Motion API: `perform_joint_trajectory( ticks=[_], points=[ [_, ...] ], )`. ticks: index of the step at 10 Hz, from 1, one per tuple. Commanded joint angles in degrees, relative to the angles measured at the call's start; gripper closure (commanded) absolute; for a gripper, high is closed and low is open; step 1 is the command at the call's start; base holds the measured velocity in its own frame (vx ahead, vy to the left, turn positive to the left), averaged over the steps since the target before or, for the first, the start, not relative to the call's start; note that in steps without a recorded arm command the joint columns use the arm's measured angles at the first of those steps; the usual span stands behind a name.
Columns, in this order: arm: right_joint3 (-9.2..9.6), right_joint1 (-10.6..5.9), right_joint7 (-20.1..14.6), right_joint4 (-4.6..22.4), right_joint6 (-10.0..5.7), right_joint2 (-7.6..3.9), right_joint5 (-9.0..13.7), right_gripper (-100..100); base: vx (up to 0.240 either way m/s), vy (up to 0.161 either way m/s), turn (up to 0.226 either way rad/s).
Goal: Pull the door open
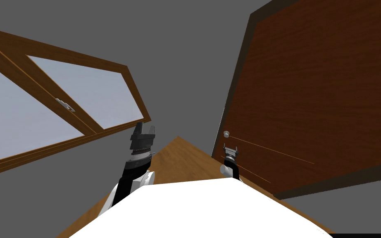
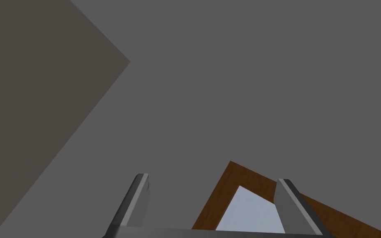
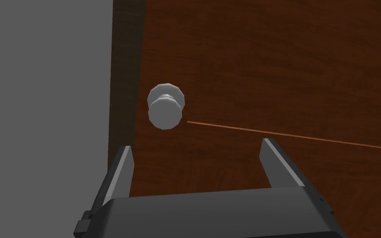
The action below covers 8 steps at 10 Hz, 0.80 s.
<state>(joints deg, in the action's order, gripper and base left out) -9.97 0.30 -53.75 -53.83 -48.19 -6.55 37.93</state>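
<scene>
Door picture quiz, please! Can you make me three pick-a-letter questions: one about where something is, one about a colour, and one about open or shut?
1. Where is the knob on the door?
A. near the edge by the grey wall
B. in the middle
C. at the top corner

2. What colour is the knob?
A. red
B. green
C. light grey

3. How is the right gripper?
A. shut on the knob
B. open, not touching the knob
C. holding a cup

Answers:
1 A, the knob sits just beside the door's edge.
2 C, it is drawn pale grey against the brown wood.
3 B, its fingers stand wide apart, short of the knob.
</scene>
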Motion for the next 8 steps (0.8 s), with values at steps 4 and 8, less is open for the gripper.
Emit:
perform_joint_trajectory(
  ticks=[4, 8],
  points=[
    [-0.53, -2.4, -5.01, 6.84, -1.52, -0.02, 3.43, -100, 0.078, -0.058, 0.101],
    [-0.9, -3.9, -8.14, 11.1, -2.35, -0.02, 5.69, -100, 0.064, -0.058, 0.073]
  ],
)
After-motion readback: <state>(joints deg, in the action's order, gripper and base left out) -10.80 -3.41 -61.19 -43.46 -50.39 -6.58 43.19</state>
